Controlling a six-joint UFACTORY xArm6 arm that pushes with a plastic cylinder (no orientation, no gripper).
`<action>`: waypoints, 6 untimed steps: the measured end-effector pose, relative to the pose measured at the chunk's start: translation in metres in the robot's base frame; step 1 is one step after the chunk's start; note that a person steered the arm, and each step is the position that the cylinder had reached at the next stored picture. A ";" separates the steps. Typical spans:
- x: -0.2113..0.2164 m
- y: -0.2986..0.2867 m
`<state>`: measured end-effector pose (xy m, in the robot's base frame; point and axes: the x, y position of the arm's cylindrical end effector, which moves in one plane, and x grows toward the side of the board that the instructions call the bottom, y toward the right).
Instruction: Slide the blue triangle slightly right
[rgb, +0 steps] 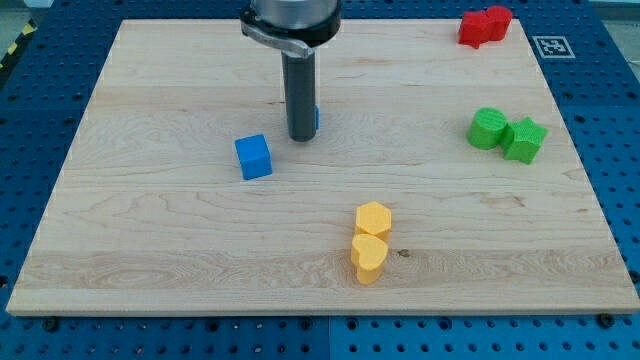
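A blue block, its shape mostly hidden, is glimpsed behind my tip on the desk, the blue cube lying apart toward the view's left.

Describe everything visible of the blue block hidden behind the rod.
Only a thin blue sliver of the blue triangle shows, peeking out at the view's right edge of the dark rod; its shape cannot be made out from here. It looks like matte plastic and sits flat on the wooden board, above and to the view's right of the blue cube. My tip stands directly in front of it, apparently touching.
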<state>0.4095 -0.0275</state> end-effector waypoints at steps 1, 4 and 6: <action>-0.001 -0.038; -0.036 -0.074; -0.025 -0.026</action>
